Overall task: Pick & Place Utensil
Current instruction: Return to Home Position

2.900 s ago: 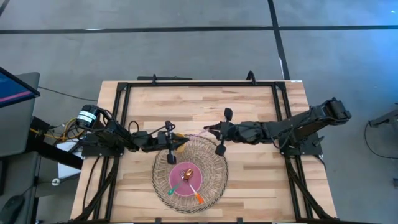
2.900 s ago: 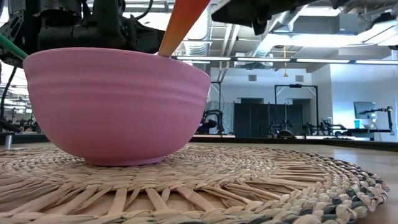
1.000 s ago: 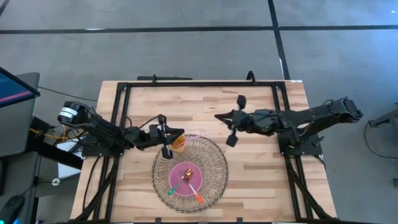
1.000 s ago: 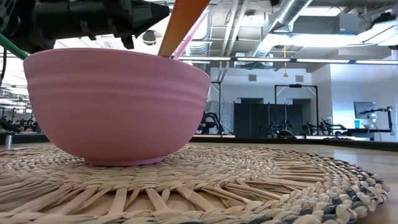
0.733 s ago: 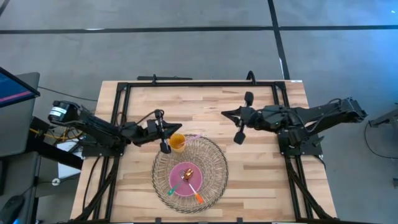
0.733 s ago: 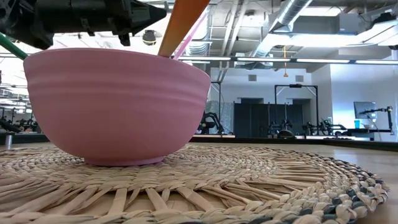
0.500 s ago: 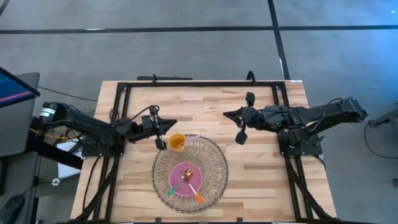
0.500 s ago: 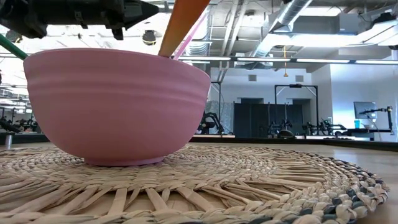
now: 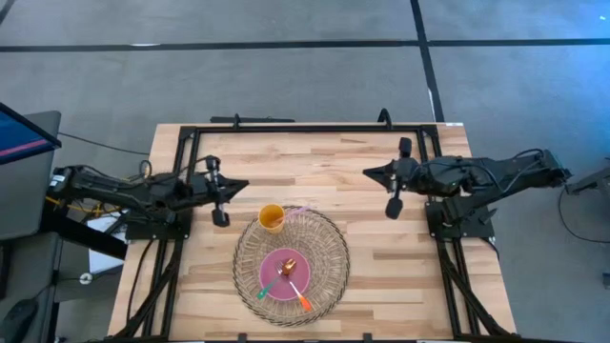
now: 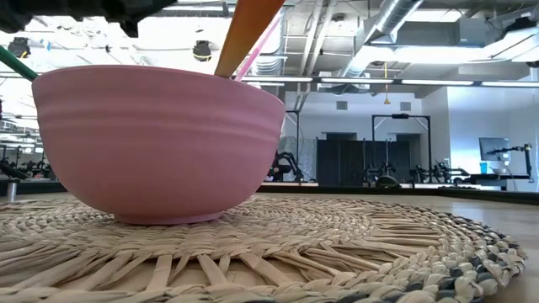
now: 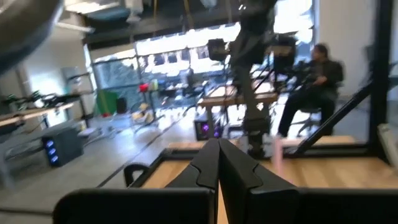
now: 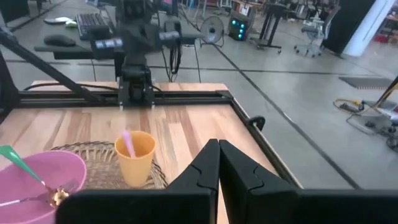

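Lower centre, high view: I log the pink bowl (image 9: 284,276) on the woven mat (image 9: 326,238), with the green spoon (image 9: 267,289) and an orange-handled utensil (image 9: 303,303) inside. Above it, on the mat's upper edge: the yellow cup (image 9: 272,218), upright, holding the pink straw (image 9: 297,209). Mid-left: the left gripper (image 9: 243,186), fingers pressed together, empty. Mid-right: the right gripper (image 9: 368,172), likewise closed and empty.

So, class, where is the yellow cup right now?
In the high view, the yellow cup stands upright on the woven mat at its upper-left edge, just above the pink bowl, with the pink straw in it.
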Robot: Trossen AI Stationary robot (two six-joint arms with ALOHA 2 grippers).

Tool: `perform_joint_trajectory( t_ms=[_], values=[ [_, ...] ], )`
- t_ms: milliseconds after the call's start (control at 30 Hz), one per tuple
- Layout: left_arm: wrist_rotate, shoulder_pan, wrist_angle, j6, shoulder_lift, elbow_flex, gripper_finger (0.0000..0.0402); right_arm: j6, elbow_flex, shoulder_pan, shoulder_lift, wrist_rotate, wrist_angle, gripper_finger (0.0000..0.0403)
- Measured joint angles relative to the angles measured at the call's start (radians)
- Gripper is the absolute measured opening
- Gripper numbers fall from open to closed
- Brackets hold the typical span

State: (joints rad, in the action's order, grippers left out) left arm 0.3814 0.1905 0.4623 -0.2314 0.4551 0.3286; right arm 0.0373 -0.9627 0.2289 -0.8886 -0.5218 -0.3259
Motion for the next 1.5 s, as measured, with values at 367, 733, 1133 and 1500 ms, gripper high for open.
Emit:
perform_joint_trajectory(
  t_ms=[367,733,1133,1500],
  values=[
    [-0.068,0.0,-0.198,0.008,-0.257,-0.009,0.0015,-0.035,0.351,0.0,0.322,0.021,0.216,0.0],
    [-0.177,0.0,-0.193,0.005,-0.393,-0.14,0.0016,-0.036,0.563,0.0,0.623,0.106,0.266,0.0],
    [-0.172,-0.001,-0.185,0.0,-0.456,-0.236,0.0017,-0.015,0.718,0.0,0.88,0.137,0.258,0.0],
    [-0.075,-0.002,-0.151,-0.018,-0.456,-0.288,0.0017,-0.047,0.739,0.001,0.873,0.177,0.226,0.0]
  ],
)
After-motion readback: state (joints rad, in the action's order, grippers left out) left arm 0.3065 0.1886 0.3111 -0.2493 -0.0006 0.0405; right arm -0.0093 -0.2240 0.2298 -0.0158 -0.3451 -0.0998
